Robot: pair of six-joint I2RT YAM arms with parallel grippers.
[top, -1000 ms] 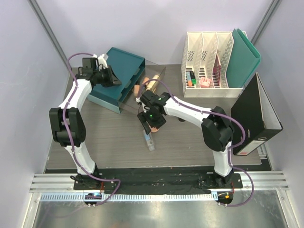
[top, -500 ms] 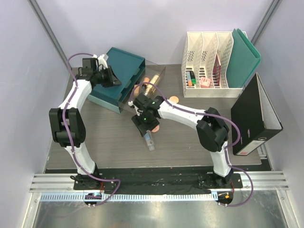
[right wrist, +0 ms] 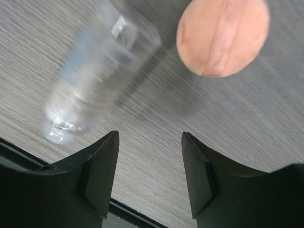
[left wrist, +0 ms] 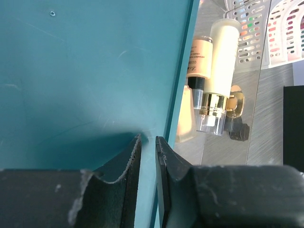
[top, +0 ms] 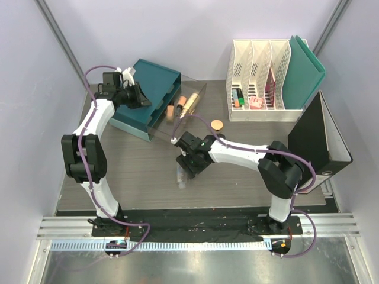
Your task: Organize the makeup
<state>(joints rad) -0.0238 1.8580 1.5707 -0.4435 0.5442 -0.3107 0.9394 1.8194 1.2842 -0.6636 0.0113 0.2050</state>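
Upper left: left gripper at the flat top of the teal tray (left wrist: 85, 71), fingers nearly shut, empty. Just right: peach bottle (top: 180, 102) and cream bottle (top: 190, 104) side by side in the clear tray (top: 200, 90). Centre: clear tube (right wrist: 95, 71) lying blurred on the table (right wrist: 156, 95), round peach piece (right wrist: 223, 35) near it, right gripper (right wrist: 149, 137) above, fingers released, empty. Farther right: round compact (top: 217, 123).

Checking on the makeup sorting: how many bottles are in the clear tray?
3, side by side: peach bottle left, orange bottle middle, cream bottle right. More may be hidden.
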